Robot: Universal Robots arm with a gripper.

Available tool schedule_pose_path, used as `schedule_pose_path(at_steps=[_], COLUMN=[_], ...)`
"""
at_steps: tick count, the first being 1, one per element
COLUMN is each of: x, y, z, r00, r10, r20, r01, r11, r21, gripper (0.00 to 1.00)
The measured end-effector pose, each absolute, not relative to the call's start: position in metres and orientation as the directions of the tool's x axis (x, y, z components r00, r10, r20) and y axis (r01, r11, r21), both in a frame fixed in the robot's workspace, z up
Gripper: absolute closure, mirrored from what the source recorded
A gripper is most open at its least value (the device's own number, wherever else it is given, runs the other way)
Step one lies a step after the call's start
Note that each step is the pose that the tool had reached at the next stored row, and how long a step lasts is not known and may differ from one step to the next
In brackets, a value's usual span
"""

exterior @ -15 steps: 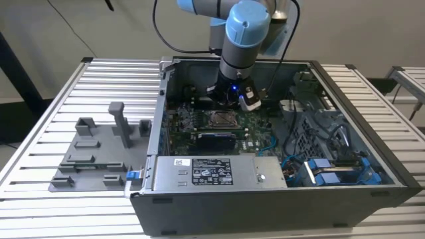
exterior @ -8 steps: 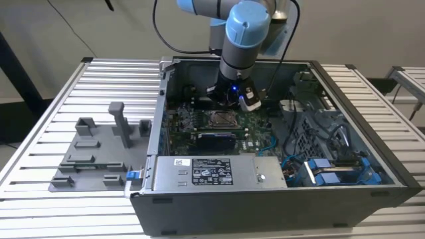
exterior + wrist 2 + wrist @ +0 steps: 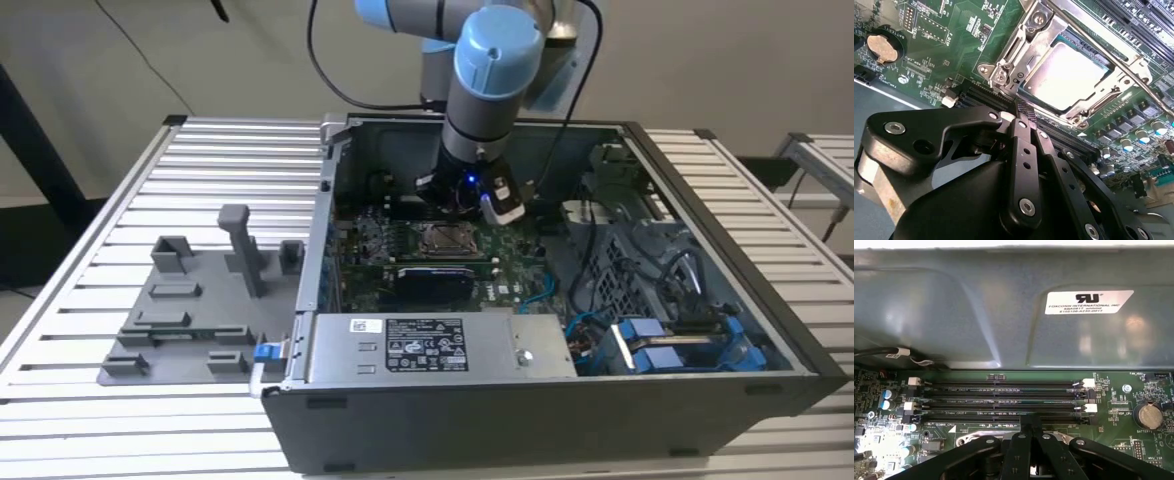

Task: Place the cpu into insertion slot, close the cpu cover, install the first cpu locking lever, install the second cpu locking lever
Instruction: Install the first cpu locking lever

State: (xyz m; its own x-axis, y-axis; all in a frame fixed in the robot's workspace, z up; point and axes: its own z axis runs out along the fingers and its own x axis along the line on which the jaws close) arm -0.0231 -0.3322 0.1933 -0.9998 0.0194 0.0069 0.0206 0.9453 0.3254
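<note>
A: Is the black gripper (image 3: 1023,106) holding anything?
B: No, its fingers (image 3: 1021,150) are pressing together empty, tip sitting at the thin silver cpu cover's (image 3: 1026,50) corner.
A: The silver-grey square cpu (image 3: 1069,75)?
B: Lying in the silver-rimmed insertion slot (image 3: 445,238) under it; the blue-grey arm (image 3: 487,70) is reaching down at a tilt.

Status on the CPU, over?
Gripper jaws shut, tip at cover edge. CPU seated, cover down. Lever lies along cover.
</note>
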Motion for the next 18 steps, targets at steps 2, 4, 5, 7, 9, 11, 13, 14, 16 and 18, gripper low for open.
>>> schedule_pose_path(at_steps=[2,4,5,7,9,11,13,14,16,18], x=[-0.022,-0.022,-0.022,-0.021,-0.021,-0.021,-0.023,-0.024,-0.026,-0.031], y=[-0.332,-0.332,-0.332,-0.332,-0.332,-0.332,-0.332,-0.332,-0.332,-0.332], z=[0.193,0.192,0.192,0.192,0.193,0.196,0.203,0.206,0.212,0.216], r00=[-1.0,-1.0,-1.0,-1.0,-1.0,-1.0,-1.0,-1.0,-1.0,-1.0], r10=[0.019,0.019,0.019,0.019,0.019,0.019,0.019,0.019,0.019,0.019], r20=[0.007,0.007,0.007,0.007,0.009,0.013,0.013,0.013,0.013,0.013], r01=[0.02,0.02,0.02,0.021,0.021,0.023,0.023,0.023,0.023,0.023], r11=[0.942,0.939,0.937,0.935,0.935,0.935,0.935,0.935,0.935,0.935], r21=[0.334,0.343,0.349,0.354,0.354,0.354,0.354,0.354,0.354,0.354], gripper=[0.89,0.89,0.89,0.89,0.89,0.89,0.89,0.89,0.89,0.89])
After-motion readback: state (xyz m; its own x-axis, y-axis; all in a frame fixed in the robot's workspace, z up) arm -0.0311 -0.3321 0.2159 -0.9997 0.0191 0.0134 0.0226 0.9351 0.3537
